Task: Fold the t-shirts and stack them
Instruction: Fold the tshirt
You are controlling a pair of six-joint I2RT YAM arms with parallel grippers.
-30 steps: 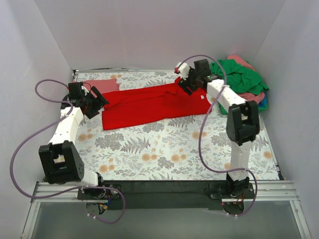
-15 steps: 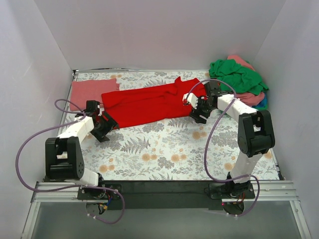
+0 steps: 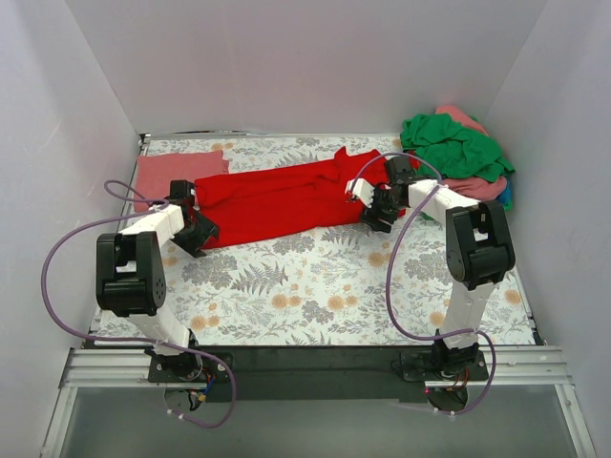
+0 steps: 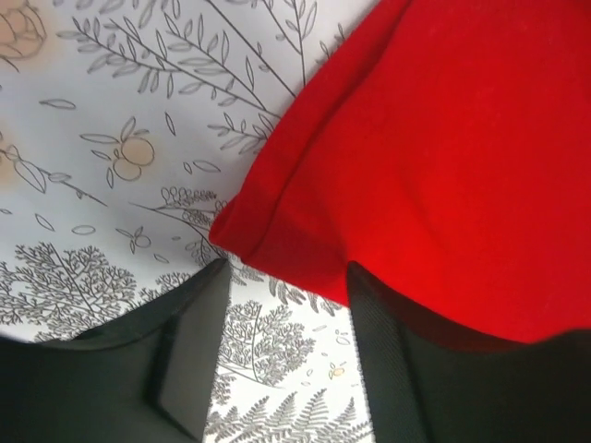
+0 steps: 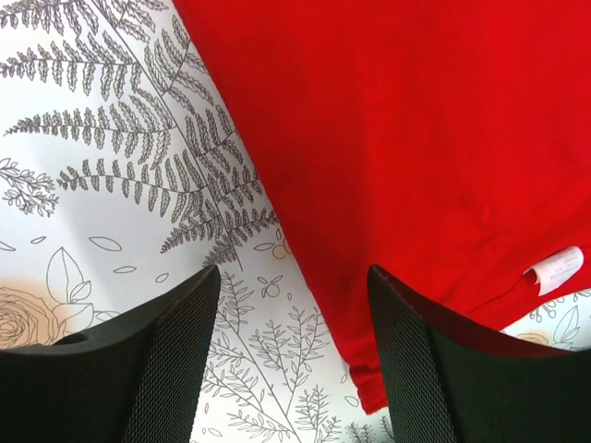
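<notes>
Both arms have dropped to the near edge of the red t-shirt [image 3: 286, 196], which lies on the floral tablecloth [image 3: 315, 286]. The left gripper [image 3: 197, 233] and right gripper [image 3: 373, 206] straddle that edge, jaws apart, nothing pinched yet

The red t-shirt [image 3: 286, 196] is soft, matt knit cloth, gently creased, with a doubled hem. Its small white tag [image 5: 559, 269] looks smooth; whether it is paper or cloth I cannot tell. The tablecloth [image 3: 315, 286] beneath is flat, matt printed fabric. My left claw [image 4: 286, 305] is dull black plastic, and my right claw [image 5: 294, 305] has finely grained black pads. My cables [image 3: 52, 277] are glossy purple, and the base rail [image 3: 305, 367] is pale, matt metal.
</notes>
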